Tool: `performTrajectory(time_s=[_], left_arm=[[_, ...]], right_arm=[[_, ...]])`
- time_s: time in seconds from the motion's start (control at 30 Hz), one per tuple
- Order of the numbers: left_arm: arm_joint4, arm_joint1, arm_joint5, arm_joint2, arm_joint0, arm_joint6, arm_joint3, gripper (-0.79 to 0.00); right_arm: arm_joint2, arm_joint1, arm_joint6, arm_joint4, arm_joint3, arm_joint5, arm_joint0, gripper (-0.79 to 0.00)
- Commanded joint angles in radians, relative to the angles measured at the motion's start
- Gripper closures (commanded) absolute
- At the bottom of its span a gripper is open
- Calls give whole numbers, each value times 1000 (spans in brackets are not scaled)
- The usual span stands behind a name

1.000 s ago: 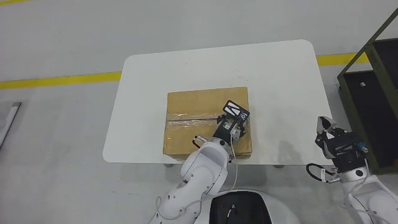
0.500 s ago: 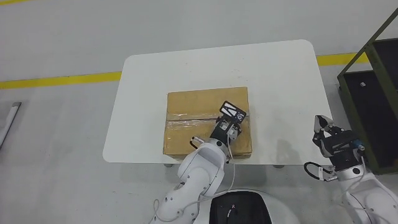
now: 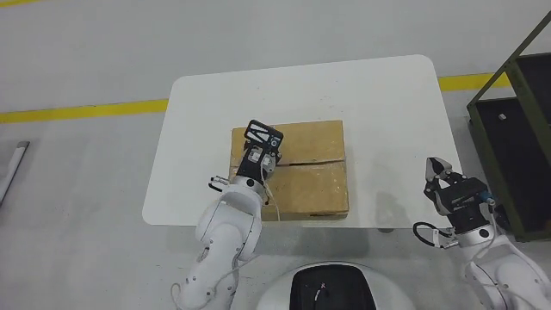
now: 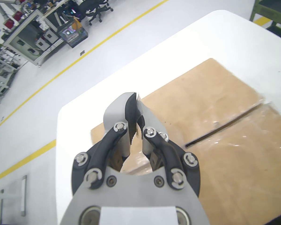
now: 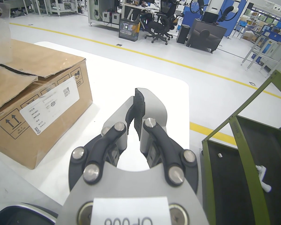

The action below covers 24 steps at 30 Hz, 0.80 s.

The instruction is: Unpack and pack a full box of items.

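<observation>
**Left gripper has the tape, box seam is open**

Top view: the box (image 3: 301, 185) sits on the near half of the white table (image 3: 379, 103). A dark slit (image 3: 312, 161) runs along its top seam. The left gripper (image 3: 263, 136) is over the box's left end, by the far corner. The right gripper (image 3: 436, 169) is at the table's near right corner, well apart from the box. A green cart (image 3: 516, 151) stands beside the table on that side.

Left wrist view: the left gripper (image 4: 137, 99) has its fingers squeezed together on a thin strip of clear tape (image 4: 152, 118), which trails down from the tips toward the box (image 4: 224, 165). Past it you can see the slit (image 4: 224, 127) cutting through the glossy seam.

Right wrist view: the right gripper (image 5: 137, 94) has its pads pressed together with nothing between them, above bare table (image 5: 121, 78). The box (image 5: 82, 90) is near it, not touching. Its flaps (image 5: 37, 64) are a bit raised and parted at the seam, and there's a white label (image 5: 49, 108) on the side. A film of tape (image 5: 0, 38) stands up off the box's far end. The cart (image 5: 238, 108) is just beside the table.
</observation>
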Motion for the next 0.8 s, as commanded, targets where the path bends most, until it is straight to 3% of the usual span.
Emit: performTrajectory(time_s=[0.0,0.3,0.4,0.77], left_arm=[[27,8,-25,-57,13,-6,-18,0],[90,38,-151,-248,62,27,-58,0],[82,44,-123,-317,87,36,-46,0],[179,67,-180,-444,107,67,-10,0]], right_arm=[[-2,0,1,0,0,-1,2,0],[-9,0,0,-1,-6,-1,-5,0],[-8,0,0,-1,-11,-3,-10,0],[4,1,1,-3,-24,0,-30,0]])
